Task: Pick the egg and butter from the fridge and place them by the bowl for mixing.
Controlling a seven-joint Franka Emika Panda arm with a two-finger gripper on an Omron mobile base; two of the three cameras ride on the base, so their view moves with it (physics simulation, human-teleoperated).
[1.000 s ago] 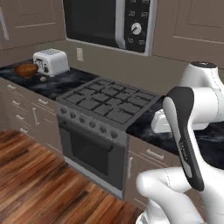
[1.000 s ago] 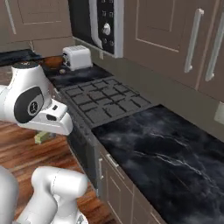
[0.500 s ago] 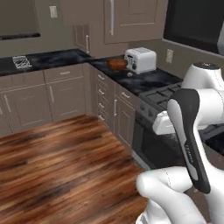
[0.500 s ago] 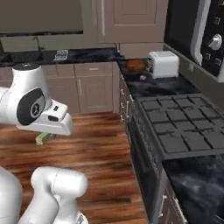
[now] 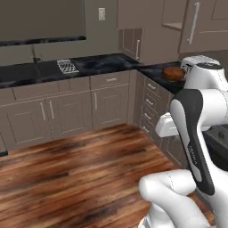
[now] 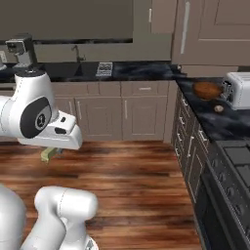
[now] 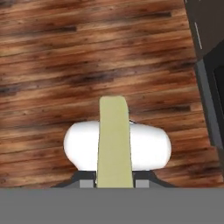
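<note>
The arm is folded close over its base, its wrist turned down so the hand [image 7: 113, 181] points at the wooden floor [image 7: 65, 65]. The hand is closed on the butter [image 7: 113, 144], a thin pale-yellow stick that stands out lengthwise between the fingers; in the right base view its end [image 6: 49, 154] pokes out beneath the white wrist. The butter hangs above the floor, well apart from the dark surface [image 6: 219, 124]. On that surface the reddish-brown bowl [image 6: 207, 90] sits just beside the white toaster [image 6: 238, 89], and the small tan egg [image 6: 218, 108] lies near the bowl, in front of it. No writing can be read.
</note>
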